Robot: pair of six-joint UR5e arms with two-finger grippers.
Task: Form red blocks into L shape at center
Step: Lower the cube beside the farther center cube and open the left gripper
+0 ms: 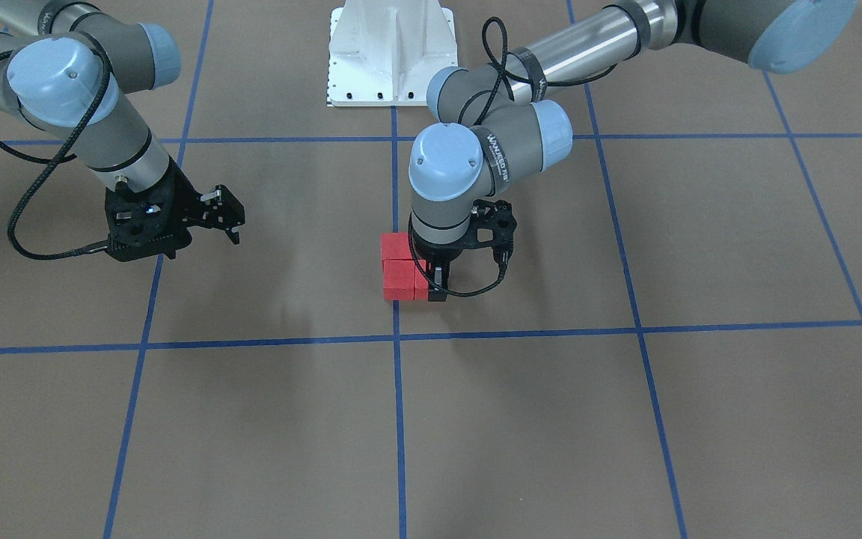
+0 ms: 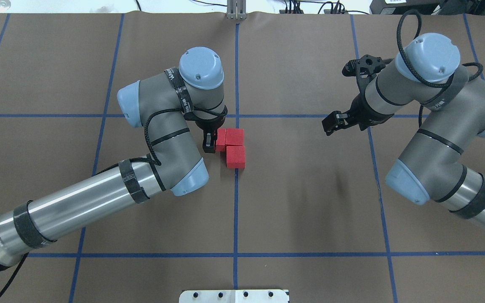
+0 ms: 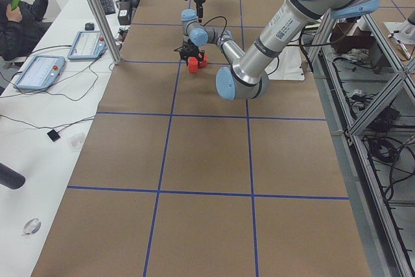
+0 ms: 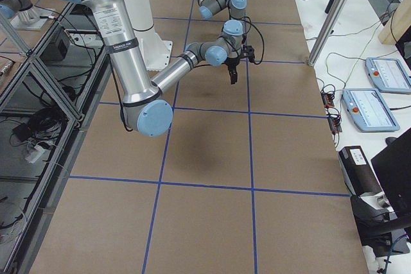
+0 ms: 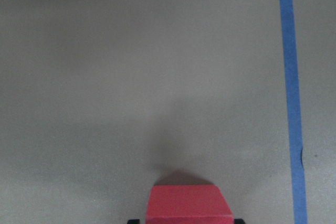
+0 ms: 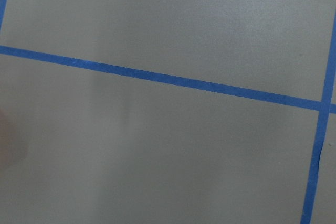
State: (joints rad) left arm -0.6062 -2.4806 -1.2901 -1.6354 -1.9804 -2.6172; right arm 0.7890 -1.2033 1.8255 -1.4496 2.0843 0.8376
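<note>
Overhead exterior view shows you the three red blocks (image 2: 235, 146) touching in an L on the center (image 2: 267, 139) patch, at the middle blue tape line (image 2: 236, 75): two side by side in the far row, the third against the near face of the right one. Your left gripper (image 2: 214, 141) is letting go of the leftmost block, one finger (image 2: 207, 142) on its outer face; the left wrist view shows that block between the fingertips. Your right gripper (image 2: 354, 94) hangs well apart, jaws spread, holding nothing.
</note>
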